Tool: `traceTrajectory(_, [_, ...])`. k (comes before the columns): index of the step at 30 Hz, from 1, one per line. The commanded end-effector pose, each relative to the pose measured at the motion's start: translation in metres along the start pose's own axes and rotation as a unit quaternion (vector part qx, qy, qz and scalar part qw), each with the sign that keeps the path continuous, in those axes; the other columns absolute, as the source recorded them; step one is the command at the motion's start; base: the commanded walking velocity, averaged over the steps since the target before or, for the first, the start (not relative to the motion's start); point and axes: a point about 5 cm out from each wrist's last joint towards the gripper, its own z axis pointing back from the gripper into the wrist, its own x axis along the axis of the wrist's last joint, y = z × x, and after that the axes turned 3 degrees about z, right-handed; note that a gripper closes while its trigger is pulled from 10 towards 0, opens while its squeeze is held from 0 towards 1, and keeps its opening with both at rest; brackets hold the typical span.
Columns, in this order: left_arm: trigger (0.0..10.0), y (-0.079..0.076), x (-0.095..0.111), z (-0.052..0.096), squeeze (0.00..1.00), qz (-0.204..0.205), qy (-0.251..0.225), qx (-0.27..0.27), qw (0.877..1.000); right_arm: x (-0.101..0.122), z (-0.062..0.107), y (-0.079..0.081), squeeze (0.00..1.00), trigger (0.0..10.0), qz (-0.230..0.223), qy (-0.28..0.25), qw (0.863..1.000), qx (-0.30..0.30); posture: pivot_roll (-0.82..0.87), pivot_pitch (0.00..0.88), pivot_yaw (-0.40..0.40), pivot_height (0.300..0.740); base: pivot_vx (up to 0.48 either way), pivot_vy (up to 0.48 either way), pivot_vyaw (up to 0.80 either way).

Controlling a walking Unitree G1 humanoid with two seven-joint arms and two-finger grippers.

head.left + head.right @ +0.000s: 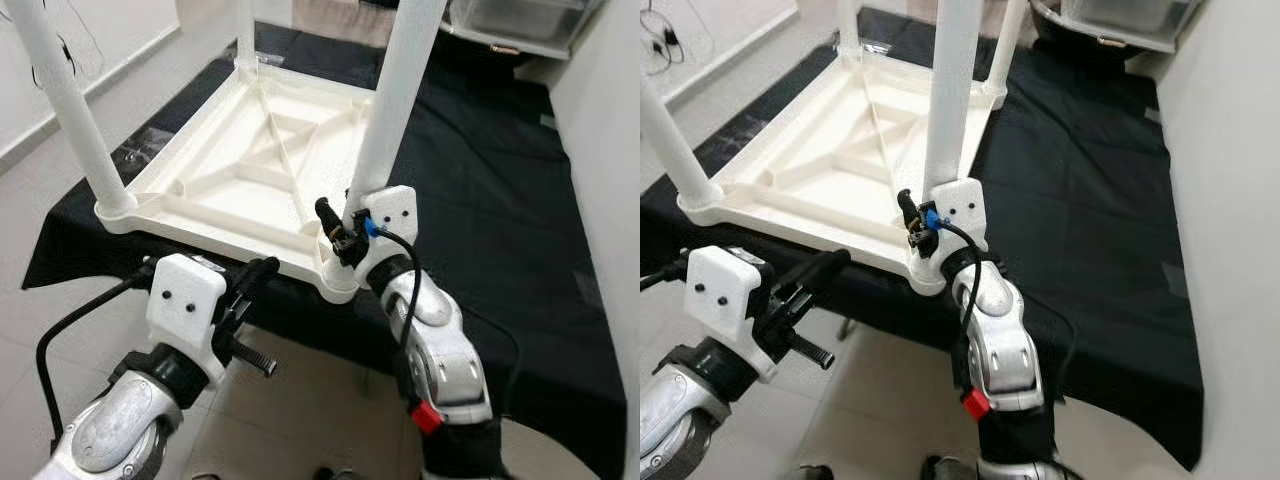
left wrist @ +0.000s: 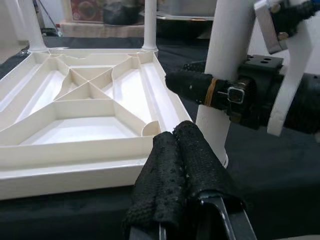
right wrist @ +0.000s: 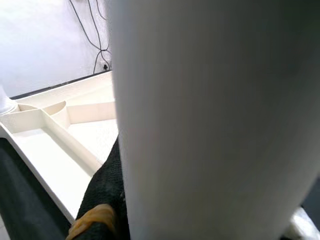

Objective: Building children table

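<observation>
The right gripper pinches the near-right table leg low down, just above the corner socket of the upturned tabletop, its black fingers pressed against the white tube; the grip sits close to the joint, probably so the leg can be seated or turned in its socket without levering the top. The right arm reaches up from below the edge of the black cloth, elbow bent, wrist angled up toward the leg. The left gripper has its 2 padded fingers pressed together on nothing and hovers just beside the near edge of the tabletop, near that same corner, seemingly ready to steady the frame. The left forearm comes in low from the near left, level with the cloth's edge. The tabletop lies ribbed underside up on the cloth, with legs standing upright at its corners: the near-left leg, both far ones and the held one. By that count the build looks nearly finished.
</observation>
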Motion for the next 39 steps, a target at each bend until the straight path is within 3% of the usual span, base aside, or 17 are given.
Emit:
traceTrajectory(1, [10.0, -0.001, 0.000, 0.002, 0.00, 0.002, 0.002, -0.001, 1.000, -0.029, -0.004, 0.011, 0.00, 10.0, -0.018, 0.076, 0.996, 0.036, 0.14, 0.224, -0.118, 0.740, 0.000, 0.000, 0.00])
traceTrajectory(2, [10.0, 0.000, -0.001, 0.003, 0.00, 0.001, 0.006, 0.000, 1.000, -0.026, -0.008, 0.013, 0.00, 10.0, -0.026, 0.069, 0.996, 0.060, 0.14, 0.227, -0.118, 0.740, 0.000, 0.000, 0.00])
traceTrajectory(3, [10.0, -0.001, -0.001, 0.004, 0.00, 0.001, 0.008, 0.001, 1.000, -0.019, -0.010, 0.015, 1.00, 10.0, -0.048, 0.047, 0.994, 0.089, 0.14, 0.243, -0.114, 0.740, 0.000, 0.000, 0.00])
traceTrajectory(4, [10.0, -0.001, -0.001, 0.004, 0.00, 0.001, 0.008, 0.001, 1.000, -0.019, -0.010, 0.015, 1.00, 10.0, -0.048, 0.047, 0.994, 0.089, 0.14, 0.243, -0.114, 0.740, 0.000, 0.000, 0.00])
traceTrajectory(6, [10.0, -0.002, -0.002, 0.007, 0.00, 0.005, 0.013, 0.003, 1.000, -0.008, -0.008, 0.018, 0.96, 10.0, -0.084, 0.001, 0.966, 0.245, 0.14, 0.262, -0.113, 0.740, 0.000, 0.000, 0.00])
traceTrajectory(7, [10.0, -0.004, -0.002, 0.009, 0.00, 0.007, 0.015, 0.003, 1.000, -0.004, -0.008, 0.014, 0.00, 10.0, -0.084, -0.015, 0.954, 0.289, 0.15, 0.275, -0.118, 0.740, 0.000, 0.000, 0.00])
traceTrajectory(11, [10.0, -0.006, -0.003, 0.011, 0.00, 0.011, 0.021, 0.005, 1.000, 0.002, -0.012, 0.000, 0.00, 10.0, -0.086, -0.029, 0.943, 0.319, 0.15, 0.283, -0.124, 0.740, 0.000, 0.000, 0.00])
traceTrajectory(12, [10.0, -0.004, -0.005, 0.014, 0.00, 0.009, 0.024, 0.012, 1.000, 0.006, -0.018, -0.012, 0.00, 0.0, -0.083, -0.025, 0.945, 0.316, 0.16, 0.304, -0.131, 0.740, 0.000, 0.000, 0.00])
traceTrajectory(20, [10.0, -0.001, -0.006, 0.017, 0.00, 0.003, 0.027, 0.018, 0.999, -0.005, -0.014, -0.006, 0.00, 0.0, -0.075, 0.014, 0.961, 0.268, 0.17, 0.315, -0.143, 0.740, 0.000, 0.000, 0.00])
traceTrajectory(21, [10.0, -0.001, -0.005, 0.016, 0.00, 0.003, 0.026, 0.018, 0.999, -0.011, -0.010, -0.003, 0.00, 0.0, -0.066, 0.022, 0.969, 0.239, 0.16, 0.314, -0.140, 0.740, 0.000, 0.000, 0.00])
traceTrajectory(23, [10.0, 0.001, -0.004, 0.014, 0.00, 0.001, 0.027, 0.018, 0.999, -0.034, 0.001, -0.010, 0.00, 0.0, -0.030, 0.063, 0.994, 0.088, 0.15, 0.302, -0.129, 0.740, 0.000, 0.000, 0.00])
traceTrajectory(24, [10.0, 0.001, -0.004, 0.013, 0.00, 0.002, 0.025, 0.016, 1.000, -0.044, 0.008, -0.019, 0.00, 0.0, -0.022, 0.087, 0.996, 0.001, 0.14, 0.288, -0.118, 0.740, 0.000, 0.000, 0.00])
traceTrajectory(26, [10.0, 0.001, -0.003, 0.010, 0.00, 0.003, 0.023, 0.014, 1.000, -0.053, 0.015, -0.029, 0.00, 0.0, -0.018, 0.111, 0.991, -0.074, 0.13, 0.283, -0.115, 0.740, 0.000, 0.000, 0.00])
traceTrajectory(28, [10.0, 0.002, -0.003, 0.010, 0.00, 0.003, 0.023, 0.014, 1.000, -0.055, 0.015, -0.031, 0.00, 0.0, -0.018, 0.114, 0.990, -0.084, 0.13, 0.283, -0.115, 0.740, 0.000, 0.000, 0.00])
traceTrajectory(30, [10.0, 0.002, -0.005, 0.001, 0.00, 0.006, 0.015, 0.004, 1.000, -0.049, -0.001, -0.026, 0.00, 0.0, -0.008, 0.089, 0.991, -0.104, 0.10, 0.214, -0.078, 0.740, 0.000, 0.000, 0.00])
traceTrajectory(35, [10.0, 0.005, -0.001, -0.010, 0.00, -0.003, -0.003, -0.004, 1.000, -0.030, -0.024, -0.020, 0.00, 0.0, 0.002, 0.055, 0.990, -0.127, 0.11, 0.189, -0.080, 0.740, 0.000, 0.000, 0.00])
traceTrajectory(39, [10.0, 0.012, 0.002, -0.009, 0.00, -0.010, -0.007, 0.007, 1.000, -0.026, -0.027, -0.012, 0.00, 0.0, 0.002, 0.050, 0.992, -0.118, 0.11, 0.190, -0.081, 0.740, 0.000, 0.000, 0.00])
